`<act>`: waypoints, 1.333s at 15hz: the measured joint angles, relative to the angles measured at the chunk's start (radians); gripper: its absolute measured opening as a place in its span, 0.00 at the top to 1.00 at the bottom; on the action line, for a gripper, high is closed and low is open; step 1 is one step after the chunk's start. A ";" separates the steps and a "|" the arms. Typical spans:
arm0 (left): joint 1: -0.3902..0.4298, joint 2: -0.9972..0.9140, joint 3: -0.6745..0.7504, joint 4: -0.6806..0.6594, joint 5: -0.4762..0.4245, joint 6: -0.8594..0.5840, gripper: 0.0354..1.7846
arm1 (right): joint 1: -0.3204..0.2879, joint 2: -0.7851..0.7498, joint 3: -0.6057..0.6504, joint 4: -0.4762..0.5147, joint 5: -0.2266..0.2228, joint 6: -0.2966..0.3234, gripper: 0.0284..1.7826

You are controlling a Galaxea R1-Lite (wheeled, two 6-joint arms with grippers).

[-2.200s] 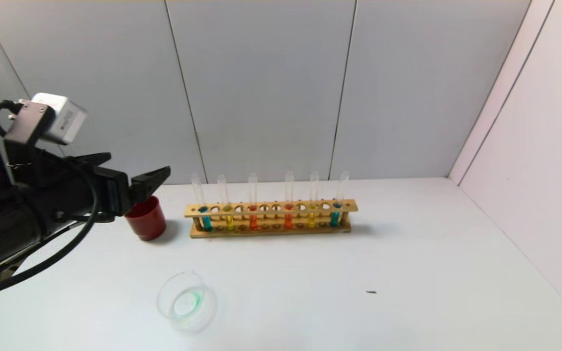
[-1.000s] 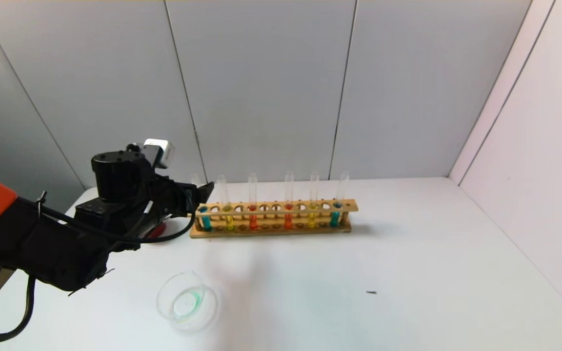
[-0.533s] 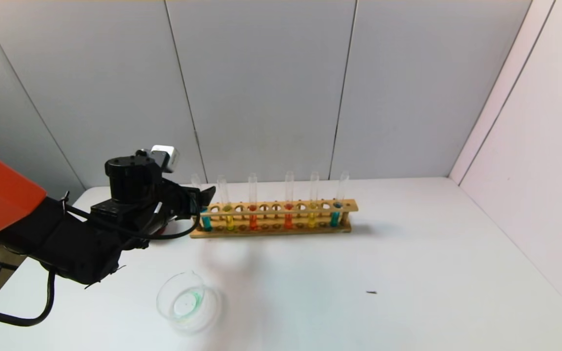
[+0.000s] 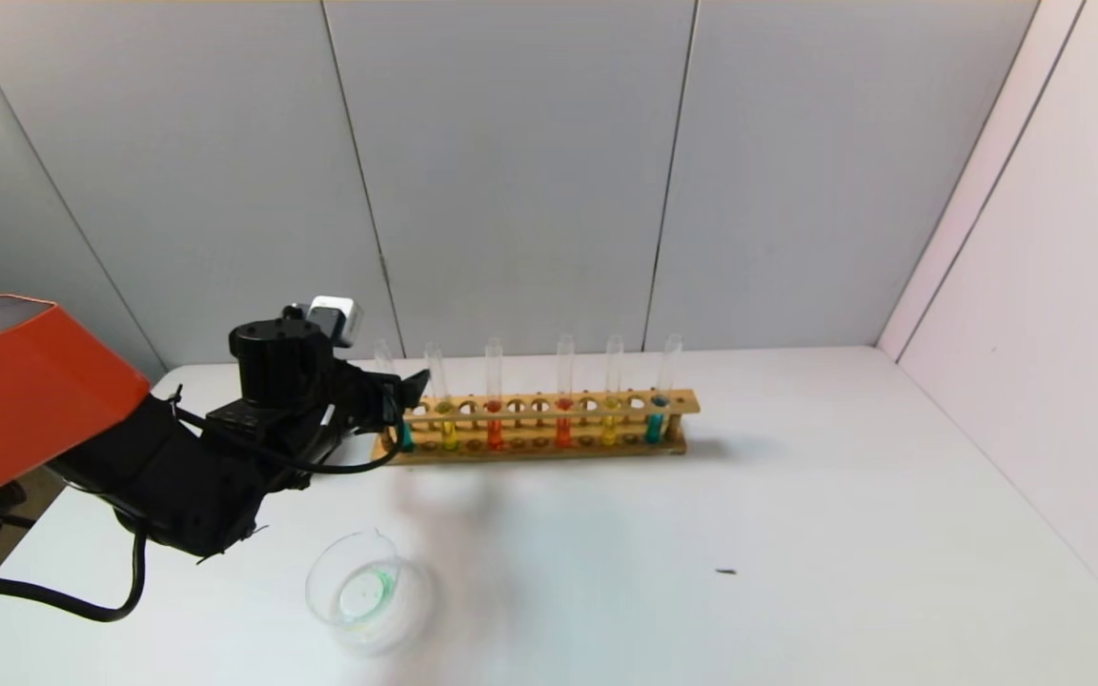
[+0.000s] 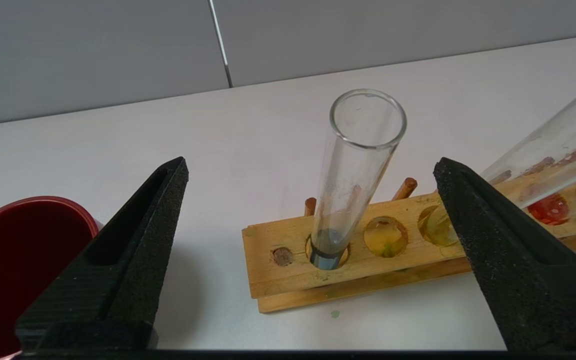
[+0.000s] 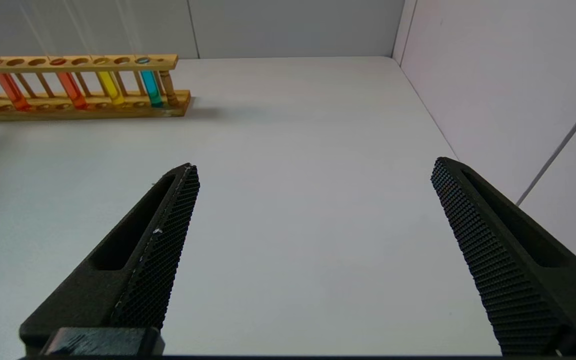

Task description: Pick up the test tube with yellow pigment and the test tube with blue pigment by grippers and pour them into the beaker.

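On the white bench [image 4: 797,495], your left pincer [image 5: 310,175] is wide open around the blue test tube [image 5: 350,175], still in the wooden rack [image 4: 549,448]. The beaker [image 4: 366,591] holds a green trace. Your right pincer [image 6: 313,175] waits open.

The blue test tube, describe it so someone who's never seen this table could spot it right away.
Find the wooden rack at the back of the table. The blue tube stands in its end hole on the robot's left, between the fingers of the open left gripper. Its liquid is blue, unlike the pale yellow tube beside it but like the tube at the far end.
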 joint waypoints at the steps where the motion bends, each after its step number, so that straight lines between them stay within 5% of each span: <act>1: 0.000 0.003 0.000 -0.005 0.000 -0.001 0.06 | 0.000 0.000 0.000 0.000 0.000 0.000 0.05; 4: 0.000 0.017 0.005 -0.045 -0.001 0.000 0.24 | 0.000 0.000 0.000 0.000 0.000 0.000 0.05; 10: -0.001 0.035 0.011 -0.059 -0.001 0.001 0.81 | 0.000 0.000 0.000 0.000 0.000 0.000 0.05; 20: -0.003 0.031 0.015 -0.056 0.000 0.001 0.84 | 0.000 0.000 0.000 0.000 0.000 0.000 0.05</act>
